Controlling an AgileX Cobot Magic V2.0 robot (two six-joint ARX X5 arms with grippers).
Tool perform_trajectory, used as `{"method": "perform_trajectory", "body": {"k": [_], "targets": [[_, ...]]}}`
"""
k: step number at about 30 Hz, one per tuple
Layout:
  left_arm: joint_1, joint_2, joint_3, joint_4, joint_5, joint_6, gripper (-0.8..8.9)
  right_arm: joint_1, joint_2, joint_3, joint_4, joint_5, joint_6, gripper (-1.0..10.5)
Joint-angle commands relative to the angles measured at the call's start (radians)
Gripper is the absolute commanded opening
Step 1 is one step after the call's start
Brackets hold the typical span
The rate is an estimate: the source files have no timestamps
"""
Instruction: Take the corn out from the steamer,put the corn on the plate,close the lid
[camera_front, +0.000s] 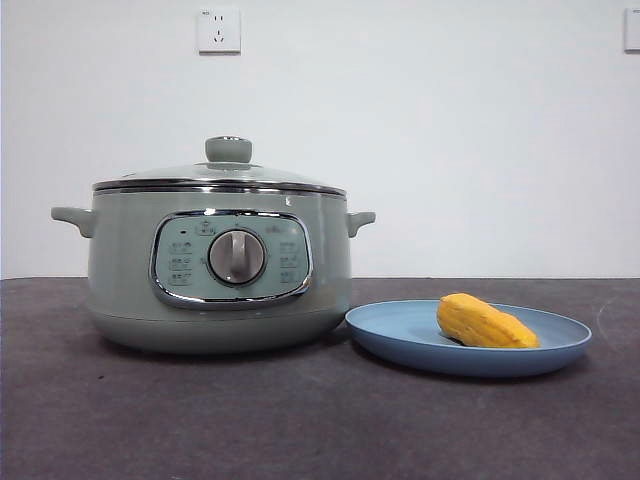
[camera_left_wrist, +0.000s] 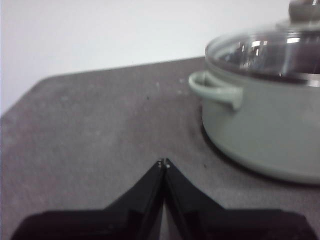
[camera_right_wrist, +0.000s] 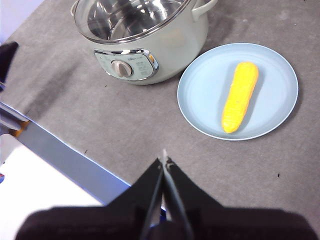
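A: Where was the corn (camera_front: 486, 322) seen at that moment?

B: It was pictured lying on its side on the light-blue plate (camera_front: 400, 335), roughly across the middle. The plate had been set on the dark grey counter (camera_front: 300, 420), just beside the steamer (camera_front: 125, 270).

A: And the steamer?

B: The pale green pot was shown closed. The glass lid (camera_front: 215, 175) was seated on the chrome rim, its green knob uppermost. The control panel and the silver dial were turned toward the front camera.

A: How were the tools recorded?

B: Neither was at work, and none was captured in the front view. The left tool (camera_left_wrist: 164, 163) was held low over bare counter beside the steamer's handle, its two black jaws pressed together at the tips with nothing between them. The right tool (camera_right_wrist: 164, 160) was held high above the counter, looking down on the pot and plate; its jaws were likewise closed tip to tip and nothing was gripped.

A: Anything else in frame?

B: A white wall socket (camera_front: 218, 30) was visible above the steamer.
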Motion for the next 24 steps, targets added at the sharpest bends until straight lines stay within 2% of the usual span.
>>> {"method": "perform_trajectory", "body": {"k": [1, 5, 24], "targets": [[0.003, -0.034, -0.022, -0.024, -0.003, -0.040, -0.04, 0.002, 0.000, -0.006, 0.005, 0.003, -0.008, 0.0], [0.003, -0.034, -0.022, -0.061, -0.002, -0.048, -0.04, 0.002, 0.000, -0.006, 0.005, 0.003, -0.008, 0.0], [0.004, -0.034, -0.022, -0.050, -0.001, -0.047, -0.04, 0.002, 0.000, -0.006, 0.005, 0.003, -0.008, 0.0]]}}
